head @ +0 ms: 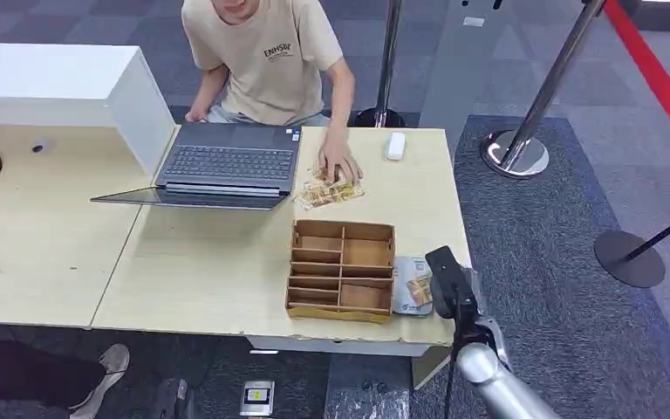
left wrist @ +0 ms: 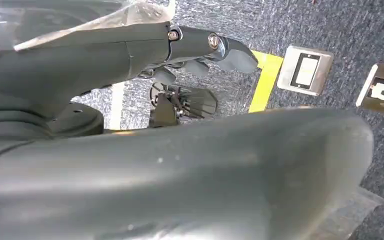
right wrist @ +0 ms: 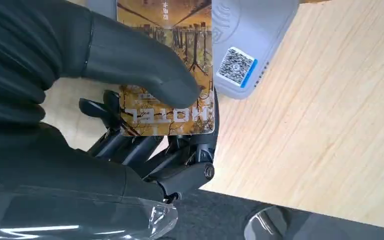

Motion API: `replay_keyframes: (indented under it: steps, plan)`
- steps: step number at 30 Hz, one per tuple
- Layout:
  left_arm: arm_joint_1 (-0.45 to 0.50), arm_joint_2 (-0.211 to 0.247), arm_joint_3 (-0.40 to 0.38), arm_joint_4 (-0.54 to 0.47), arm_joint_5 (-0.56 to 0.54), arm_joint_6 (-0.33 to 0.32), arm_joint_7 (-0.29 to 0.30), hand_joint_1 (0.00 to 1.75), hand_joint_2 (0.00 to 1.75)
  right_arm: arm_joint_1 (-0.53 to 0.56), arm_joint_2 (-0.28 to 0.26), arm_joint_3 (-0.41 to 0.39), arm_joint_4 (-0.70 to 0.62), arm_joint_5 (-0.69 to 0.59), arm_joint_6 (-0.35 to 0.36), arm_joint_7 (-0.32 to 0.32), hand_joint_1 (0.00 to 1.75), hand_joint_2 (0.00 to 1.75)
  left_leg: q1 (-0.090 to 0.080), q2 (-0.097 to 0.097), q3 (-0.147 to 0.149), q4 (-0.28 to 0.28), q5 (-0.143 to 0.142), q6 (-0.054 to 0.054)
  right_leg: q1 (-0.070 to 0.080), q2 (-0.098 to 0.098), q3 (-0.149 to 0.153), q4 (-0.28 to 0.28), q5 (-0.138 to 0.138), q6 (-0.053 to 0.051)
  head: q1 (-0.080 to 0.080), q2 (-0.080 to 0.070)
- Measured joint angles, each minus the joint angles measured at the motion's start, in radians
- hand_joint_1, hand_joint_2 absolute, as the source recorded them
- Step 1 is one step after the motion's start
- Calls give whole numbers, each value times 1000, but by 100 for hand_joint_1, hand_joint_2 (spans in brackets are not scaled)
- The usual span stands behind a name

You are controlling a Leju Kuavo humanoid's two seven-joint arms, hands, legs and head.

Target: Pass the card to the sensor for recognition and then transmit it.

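Spanning most of the head view, a pale wooden table [head: 192, 262] carries everything of note. A white cabinet [head: 52, 83] stands on its far left part, and a person in a beige shirt [head: 266, 57] leans over from the far side, one of the person's hands [head: 338, 164] resting on a small pile of cards [head: 327, 192]. An open laptop [head: 227, 166] stands with its screen raised just beside that pile. Nearer the robot sits a brown divided box [head: 342, 269], its compartments holding nothing that can be made out. Just beside the box, at the table's near right corner, lies the grey sensor [head: 412, 284], marked with a printed code [right wrist: 235, 66]. A small white device [head: 395, 145] rests near the far edge, and chrome barrier posts [head: 523, 131] stand on the grey carpet beyond.

The right hand [right wrist: 145, 100] grasps the card [right wrist: 167, 60], thumb pressed on its printed face and darker fingers [right wrist: 130, 145] beneath. The card reads "HOTEL" and lies over the sensor; whether it touches cannot be told.

The left hand [left wrist: 200, 55] hangs over the carpet with its fingers slightly curled and nothing visible in them; it is released.
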Motion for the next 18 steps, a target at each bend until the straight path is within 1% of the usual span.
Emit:
replay_keyframes:
  steps: [4,6,12,16,18]
  plan:
    - [0,0,0,0,0,-1,0,0,0,-6,-19,6,-63,64,18,42,175,175,0,0,0,0,0,0,0,0,0,0,0,0,0,0]
    - [0,0,0,0,0,-2,0,0,0,-15,-31,6,-100,53,37,46,175,175,0,0,0,0,0,0,0,0,0,0,0,0,0,0]
    - [0,0,-8,0,0,-9,-8,0,0,-72,-61,-5,-261,-130,117,-30,175,175,-1,1,0,0,0,0,0,0,0,0,0,0,0,0]
    - [0,0,-15,0,4,-13,-21,0,0,-111,-82,-18,-392,-177,158,-31,175,175,-1,1,0,0,0,0,0,0,0,0,0,0,0,0]
    - [-1,0,-17,0,2,-15,-21,0,0,-112,-83,-18,-459,-221,165,-59,175,175,0,1,0,0,0,0,0,0,0,0,0,0,0,0]
